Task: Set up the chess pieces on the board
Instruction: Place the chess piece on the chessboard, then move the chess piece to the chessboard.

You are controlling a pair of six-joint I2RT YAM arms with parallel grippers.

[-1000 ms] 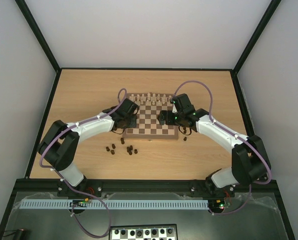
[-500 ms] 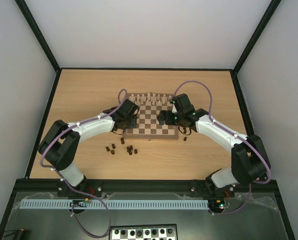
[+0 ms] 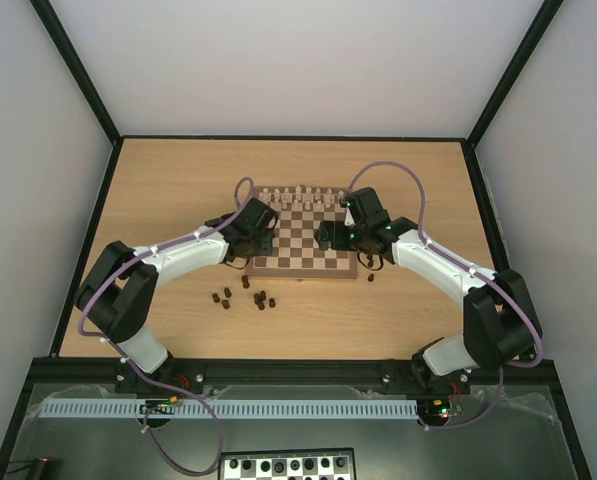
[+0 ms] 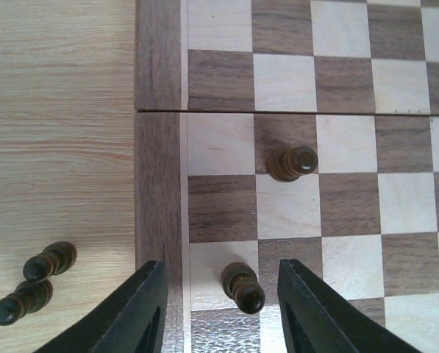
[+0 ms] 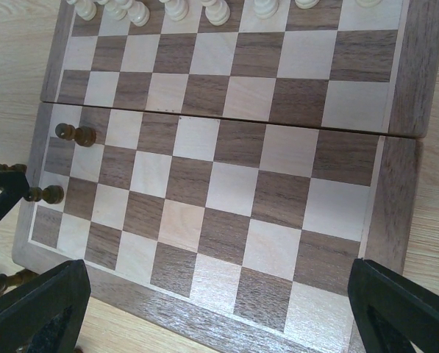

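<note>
Fingers (image 4: 147, 309) of your left gripper (image 4: 221, 266) stand parted, flanking without touching a dark pawn (image 4: 243, 287) on the board (image 4: 158, 184) by its border; a second dark pawn (image 4: 293, 163) stands beyond. Your right gripper (image 5: 215, 268) hangs wide open, empty, over the board; other dark chessmen (image 3: 261, 299) lie on the table (image 3: 158, 190)

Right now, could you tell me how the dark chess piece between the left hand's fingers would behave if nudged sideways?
The dark chess piece looks tall over a narrow base, so it would probably tip rather than slide. Its round turned body could then roll on the board. Small wood: likely light, stiff.
</note>
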